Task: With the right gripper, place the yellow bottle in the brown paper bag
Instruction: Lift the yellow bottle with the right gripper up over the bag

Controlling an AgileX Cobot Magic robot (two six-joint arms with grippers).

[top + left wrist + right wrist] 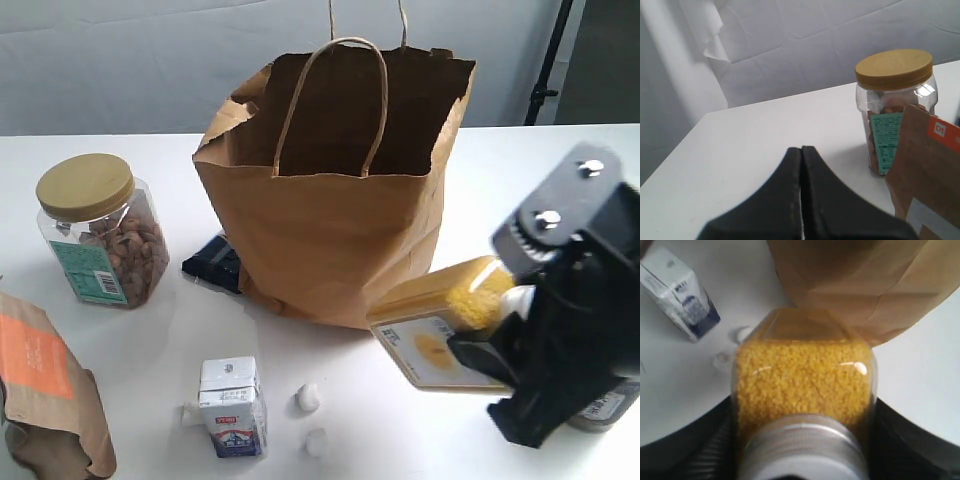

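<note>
The yellow bottle (447,320) is held tilted on its side above the table, its base pointing toward the foot of the brown paper bag (330,230). My right gripper (505,335) is shut on it near the white cap. In the right wrist view the bottle (802,375) fills the middle, cap nearest the camera, with the bag (865,285) just beyond its base. The bag stands upright and open, handles up. My left gripper (801,150) is shut on nothing, well above the table near the nut jar; it does not show in the exterior view.
A gold-lidded nut jar (100,230) stands at the left, a brown pouch with an orange label (45,395) at the front left. A small milk carton (232,408) and two white lumps (308,398) lie in front of the bag. A dark packet (213,262) lies beside the bag.
</note>
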